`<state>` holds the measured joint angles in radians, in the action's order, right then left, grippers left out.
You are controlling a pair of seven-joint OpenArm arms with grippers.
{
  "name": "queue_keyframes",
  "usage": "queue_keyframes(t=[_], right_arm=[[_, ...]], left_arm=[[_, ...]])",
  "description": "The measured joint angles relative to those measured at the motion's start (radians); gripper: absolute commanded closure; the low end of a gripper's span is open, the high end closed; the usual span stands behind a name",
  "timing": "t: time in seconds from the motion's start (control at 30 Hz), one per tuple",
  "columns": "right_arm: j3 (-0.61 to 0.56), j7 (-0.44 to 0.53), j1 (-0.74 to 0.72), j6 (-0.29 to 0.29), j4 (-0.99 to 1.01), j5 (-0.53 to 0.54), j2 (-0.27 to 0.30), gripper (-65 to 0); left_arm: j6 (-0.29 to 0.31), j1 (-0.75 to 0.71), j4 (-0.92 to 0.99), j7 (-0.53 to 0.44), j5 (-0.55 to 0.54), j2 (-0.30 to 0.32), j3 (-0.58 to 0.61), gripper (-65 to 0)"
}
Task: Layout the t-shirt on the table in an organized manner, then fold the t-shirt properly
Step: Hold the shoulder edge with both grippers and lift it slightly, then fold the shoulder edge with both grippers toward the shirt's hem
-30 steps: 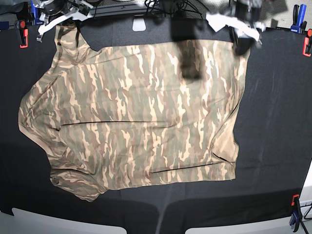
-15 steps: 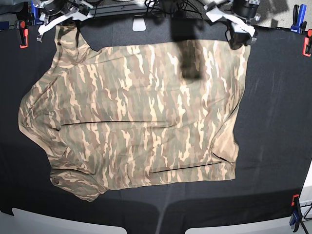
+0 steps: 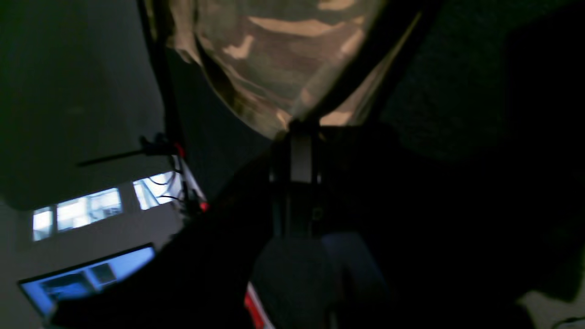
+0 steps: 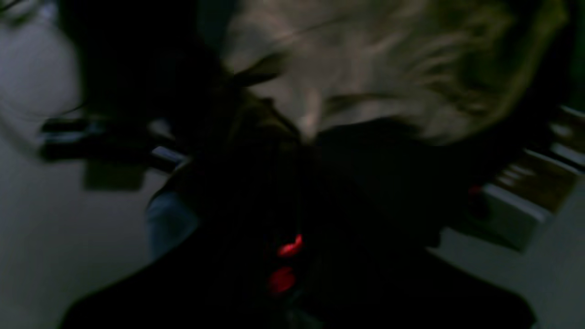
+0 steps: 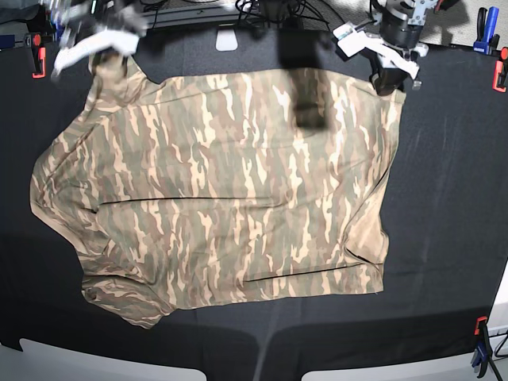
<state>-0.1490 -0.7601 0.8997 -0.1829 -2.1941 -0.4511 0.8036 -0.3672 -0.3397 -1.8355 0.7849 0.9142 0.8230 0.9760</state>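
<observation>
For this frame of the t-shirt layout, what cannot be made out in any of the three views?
- Right wrist view: motion blur and darkness smear the t-shirt; the right gripper shows no clear fingertips.
- Left wrist view: the left gripper is a dark silhouette, so how much cloth it pinches is unclear.
- Base view: the right gripper is blurred; the table is cut off by the frame edges.

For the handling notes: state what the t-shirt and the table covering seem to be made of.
T-shirt: soft, thin knit-like fabric, matte camouflage print; it creases and drapes limply. Table: covered in matte black cloth, apparently woven; faint wrinkles, no shine.
</observation>
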Motion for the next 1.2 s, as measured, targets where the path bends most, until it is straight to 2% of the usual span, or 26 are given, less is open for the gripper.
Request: queue_keyframes(t=[0.27,0.47,0.57,0.67,0.83,1.0,1.1,1.2], right_arm=[[0.000,-0.027,-0.238,0.000,0.002,0.230,-0.003,0.0],[-0.001,-0.019,-0.369,-0.002,0.085,0.298,-0.014,0.0],[-0.001,-0.022,-0.450,0.000,0.183,0.296,-0.049,0.0],[-0.002,-0.002,-0.541,-0.009,0.277,0.363,-0.101,0.0],[-0.005,0.011,-0.699,-0.081,0.381,0.425,-0.178,0.0],[-0.005,0.008,-0.840,-0.121,0.436,0.423,-0.228,0.0],[-0.005,0.007,-0.921,-0.135,0.462,0.440,-0.253,0.0],[-0.004,0.007,-0.992,-0.148,0.484,0.486,-0.276,0.0]], left_arm=[[-0.001,0.080,0.000,0.000,-0.003,0.000,0.000,0.0],[-0.006,0.173,0.000,0.000,-0.153,-0.011,0.004,0.0],[-0.009,0.212,0.000,-0.021,-0.207,-0.011,0.005,0.0],[-0.009,0.241,0.000,-0.031,-0.242,-0.034,0.005,0.0],[-0.006,0.285,0.000,-0.045,-0.264,-0.094,0.005,0.0],[-0.006,0.331,0.000,-0.045,-0.264,-0.111,0.002,0.0],[-0.006,0.332,0.000,-0.046,-0.265,-0.111,-0.050,0.0],[-0.009,0.332,0.000,-0.057,-0.341,-0.111,-0.134,0.0]])
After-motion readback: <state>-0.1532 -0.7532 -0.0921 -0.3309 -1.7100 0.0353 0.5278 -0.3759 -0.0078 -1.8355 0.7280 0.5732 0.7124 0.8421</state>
